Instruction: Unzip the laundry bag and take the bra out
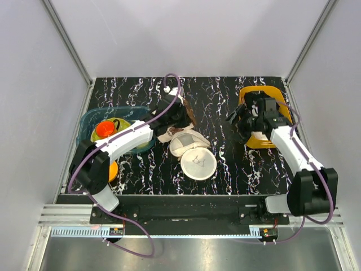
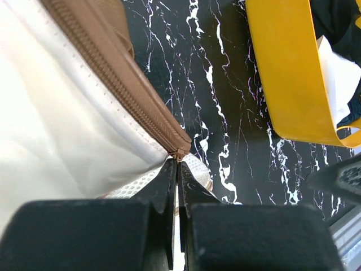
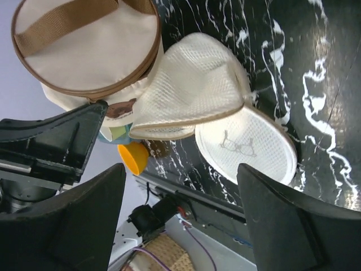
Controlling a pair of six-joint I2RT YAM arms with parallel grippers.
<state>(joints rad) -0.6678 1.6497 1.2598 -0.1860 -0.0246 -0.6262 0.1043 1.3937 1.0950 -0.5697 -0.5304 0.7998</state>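
Note:
The laundry bag point(image 1: 167, 136) is cream with a brown zipper band and lies at the table's middle. In the right wrist view it point(image 3: 84, 56) shows as a round face with a brown strap. My left gripper point(image 1: 181, 119) is over it. In the left wrist view the gripper point(image 2: 178, 164) is shut on the brown zipper pull point(image 2: 180, 153) at the end of the zipper band point(image 2: 118, 73). My right gripper point(image 1: 236, 119) hangs by the yellow tub point(image 1: 280, 100). In its own view it point(image 3: 180, 169) is open and empty. The bra is hidden.
A triangular whitish mesh bag point(image 1: 185, 142) and a round white mesh bag point(image 1: 198, 164) lie right in front of the laundry bag. A teal bin point(image 1: 89, 119) with an orange cup point(image 1: 104, 129) stands at the left. Another orange cup point(image 3: 132, 158) is near the front edge.

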